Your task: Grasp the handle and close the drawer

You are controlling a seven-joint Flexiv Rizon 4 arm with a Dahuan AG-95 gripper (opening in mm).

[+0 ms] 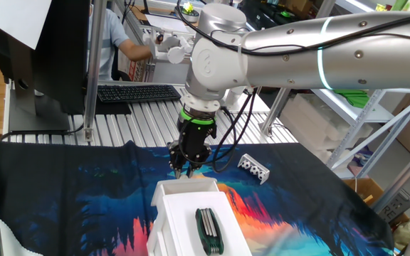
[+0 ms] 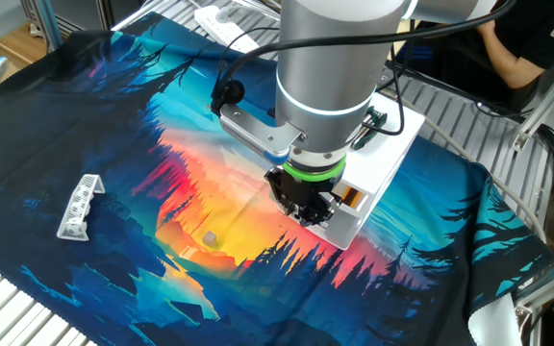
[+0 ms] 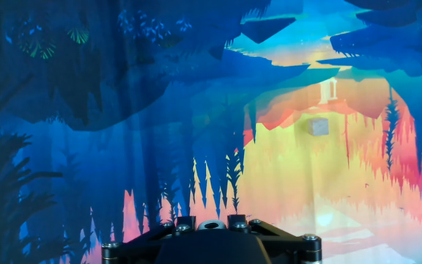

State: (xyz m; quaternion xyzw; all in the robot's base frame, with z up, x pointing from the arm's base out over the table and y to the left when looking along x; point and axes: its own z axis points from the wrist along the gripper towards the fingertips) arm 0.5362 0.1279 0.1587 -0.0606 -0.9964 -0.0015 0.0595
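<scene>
The white box unit [image 1: 180, 224] stands on the printed cloth, and it also shows in the other fixed view [image 2: 385, 154]. The drawer [image 1: 191, 187] shows as a short white ledge at the unit's far end. My gripper [image 1: 182, 171] points down at that end, at the drawer's front [image 2: 308, 213]. In the hand view the two dark fingertips [image 3: 185, 220] stand close on either side of a small white rounded tab, the handle [image 3: 211, 226]. The gripper [image 3: 211, 220] is slightly open around it. The arm hides the handle in one fixed view.
A dark green multi-tool [image 1: 208, 229] lies on top of the box unit. A grey-white perforated block [image 1: 253, 168] lies on the cloth to the side [image 2: 78, 208]. A small grey cube [image 2: 210, 235] sits on the cloth in front of the gripper [image 3: 316, 126]. A keyboard [image 1: 137, 92] and a person are behind the table.
</scene>
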